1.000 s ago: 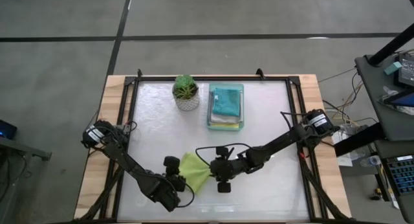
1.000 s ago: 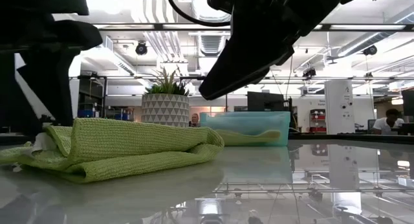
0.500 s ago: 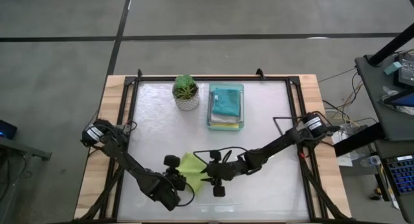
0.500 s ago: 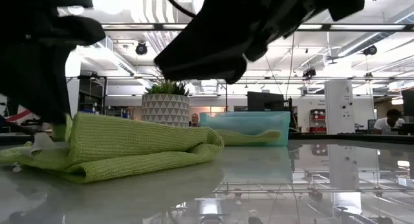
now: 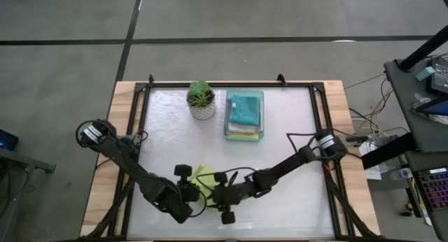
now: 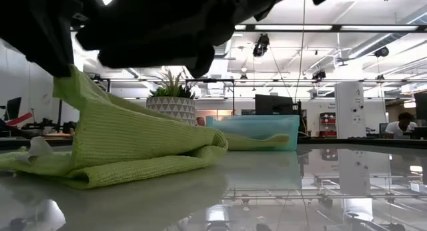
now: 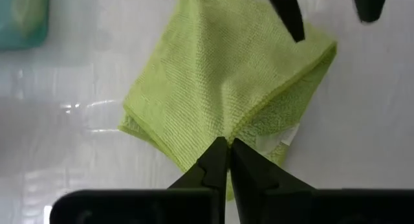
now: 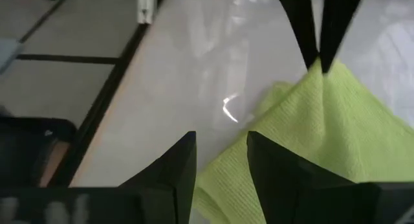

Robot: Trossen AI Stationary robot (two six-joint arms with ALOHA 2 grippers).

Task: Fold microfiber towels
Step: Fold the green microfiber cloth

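A lime green towel [image 5: 203,178], folded over, lies near the table's front edge, left of the middle. My left gripper [image 7: 226,146] is shut on it and holds one part up in a peak [image 6: 67,81]. My right gripper [image 8: 220,156] stands open, low over the towel's edge next to the left gripper [image 8: 317,30]. I cannot tell whether it touches the cloth. In the high view the right gripper [image 5: 217,194] covers part of the towel. The rest of the towel [image 6: 133,157] rests on the table. My left gripper pinches the towel at an edge of its upper part [image 7: 225,128] between its two fingertips, slanting down from above. The pinched spot is drawn up into a point [image 8: 320,70]. The cloth slopes down from it to the lower layers [image 6: 100,177], which lie on the table.
A mint-green tray [image 5: 245,133] with folded towels, a teal one [image 5: 244,108] on top, stands at the back middle. A potted plant [image 5: 201,98] stands to its left. A black frame [image 5: 138,130] runs along the table's edges.
My left gripper has shut on the towel's edge and risen, drawing that part up into a peak while the lower layers stay on the table. My right gripper has gone toward the table's left and near edges, over the towel and closer to the left gripper.
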